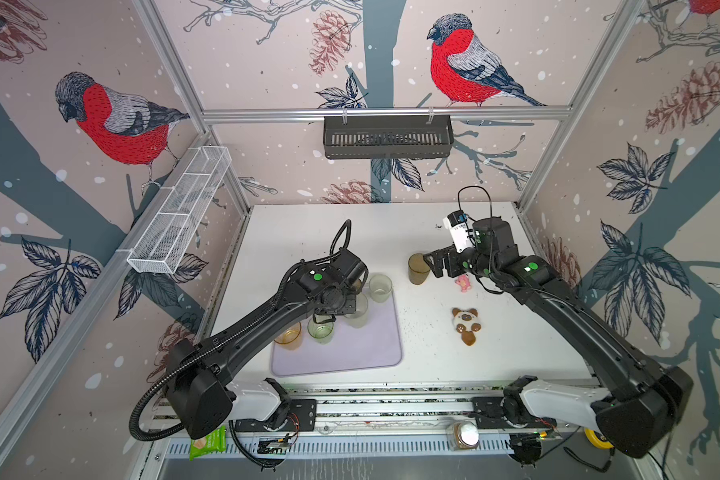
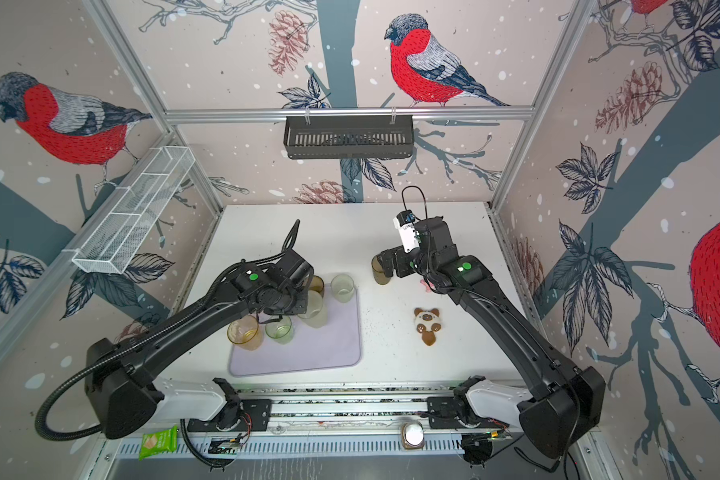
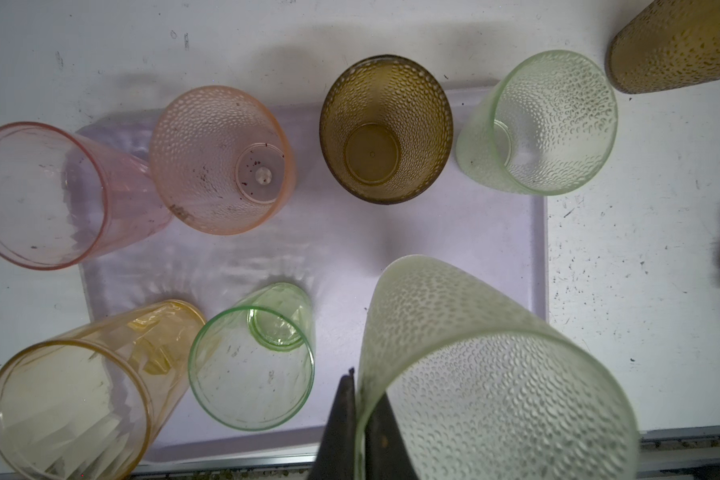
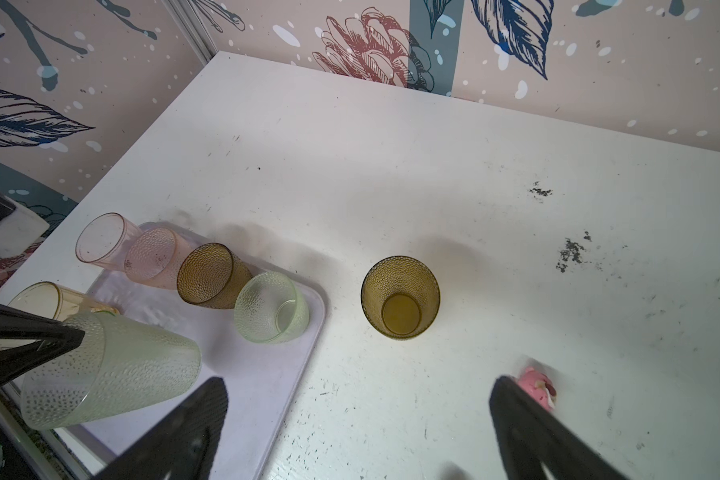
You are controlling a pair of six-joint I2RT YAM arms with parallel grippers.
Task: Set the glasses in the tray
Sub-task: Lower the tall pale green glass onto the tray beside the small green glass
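Note:
The lavender tray [image 1: 362, 345] lies left of the table's middle. My left gripper [image 3: 360, 386] is shut on the rim of a tall frosted pale glass [image 3: 474, 374], which is tilted over the tray's near right part. Two pink glasses [image 3: 221, 160], a brown one [image 3: 385, 129], a pale green one [image 3: 545, 124], an amber one [image 3: 71, 395] and a green one [image 3: 254, 357] stand on the tray or at its edges. Another brown glass [image 4: 400, 297] stands on the table right of the tray. My right gripper [image 4: 358, 390] is open and held high above the table.
A pink toy [image 1: 463, 283] lies under the right wrist and a plush bear [image 1: 466, 324] nearer the front. A black basket [image 1: 387, 137] hangs on the back wall, a white mesh basket [image 1: 179, 212] on the left wall. A white-lidded jar [image 1: 464, 434] sits by the front rail.

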